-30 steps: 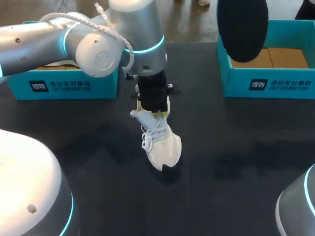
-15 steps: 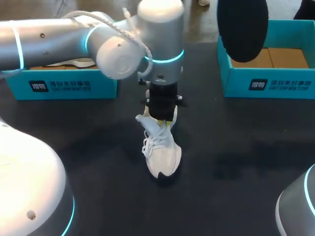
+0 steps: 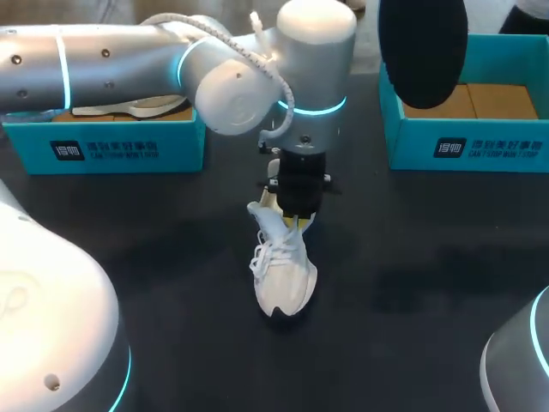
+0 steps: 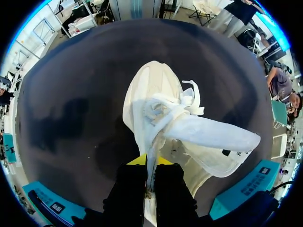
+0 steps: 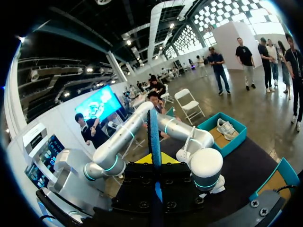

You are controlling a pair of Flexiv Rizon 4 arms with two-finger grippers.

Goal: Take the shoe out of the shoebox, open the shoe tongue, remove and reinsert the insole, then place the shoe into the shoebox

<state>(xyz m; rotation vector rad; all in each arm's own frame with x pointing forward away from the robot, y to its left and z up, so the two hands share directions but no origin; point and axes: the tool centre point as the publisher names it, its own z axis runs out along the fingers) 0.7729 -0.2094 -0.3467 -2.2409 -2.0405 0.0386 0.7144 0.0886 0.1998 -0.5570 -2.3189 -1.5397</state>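
Observation:
A white shoe [image 3: 285, 276] stands on the black table [image 3: 412, 257], toe toward the front edge, laces loose. My left gripper [image 3: 296, 221] comes down on its rear opening. In the left wrist view this gripper [image 4: 147, 163] is shut on a thin edge of the shoe [image 4: 151, 92], whose tongue [image 4: 213, 135] sticks out to one side. The dark insole [image 3: 423, 47] hangs high over the right shoebox [image 3: 467, 148]. Seen edge-on, the insole [image 5: 153, 130] sits between the fingers of my right gripper [image 5: 155, 158], which is shut on it.
A teal shoebox [image 3: 103, 150] at the back left holds a second white shoe [image 3: 129, 107]. The right shoebox shows a brown cardboard floor. My left arm [image 3: 129, 60] stretches across the back of the table from the left.
My left arm has swung to the right, taking the shoe's heel with it. The shoe's toe has stayed near the same spot. The insole has not moved.

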